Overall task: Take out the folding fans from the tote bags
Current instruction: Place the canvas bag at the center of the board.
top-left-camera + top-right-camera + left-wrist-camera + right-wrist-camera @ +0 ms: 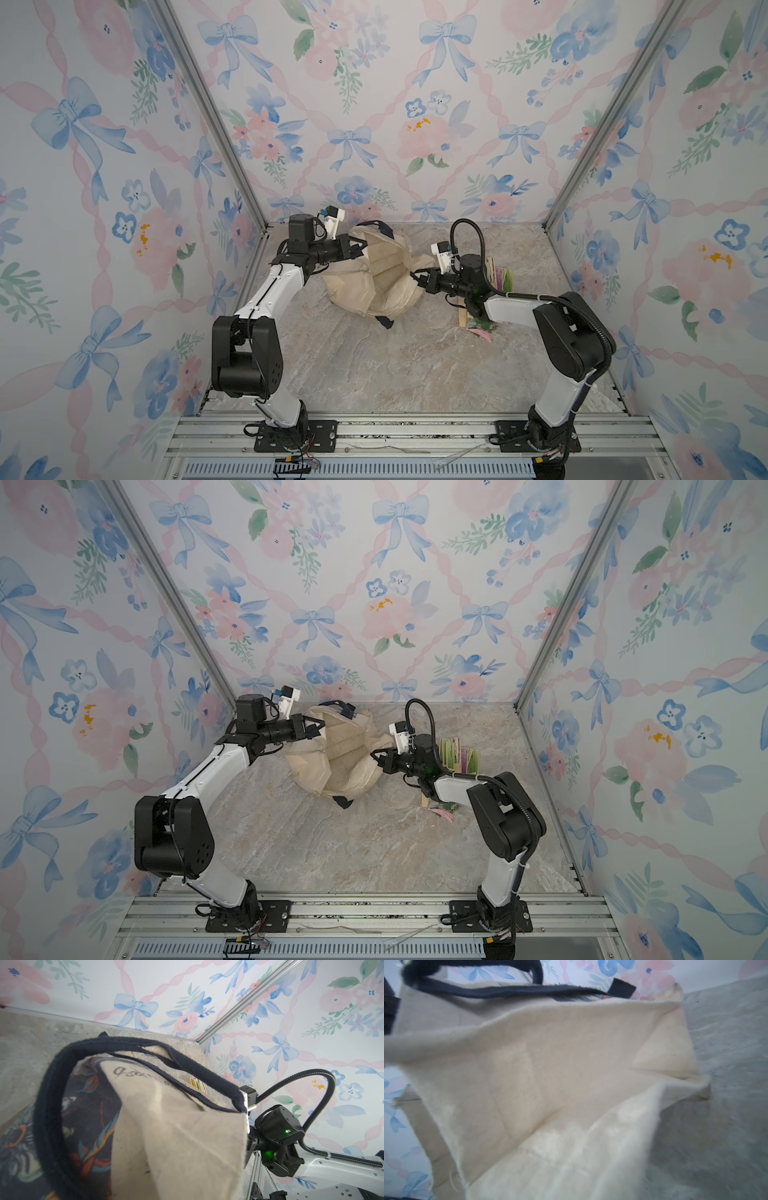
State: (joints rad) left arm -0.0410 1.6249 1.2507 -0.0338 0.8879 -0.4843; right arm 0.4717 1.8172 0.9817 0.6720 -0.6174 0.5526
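Now left gripper [358, 246], right gripper [417, 277] clamped on tote bag [365, 286] rim — fans [503, 277] outside.

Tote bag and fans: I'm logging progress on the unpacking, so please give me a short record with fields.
tote bag: on the table, mouth held open between both grippers
left gripper: shut on the bag's rim
right gripper: shut on the opposite rim
fans: piled on the table to the bag's right, outside it
inside the bag: no fan shows in the right wrist view
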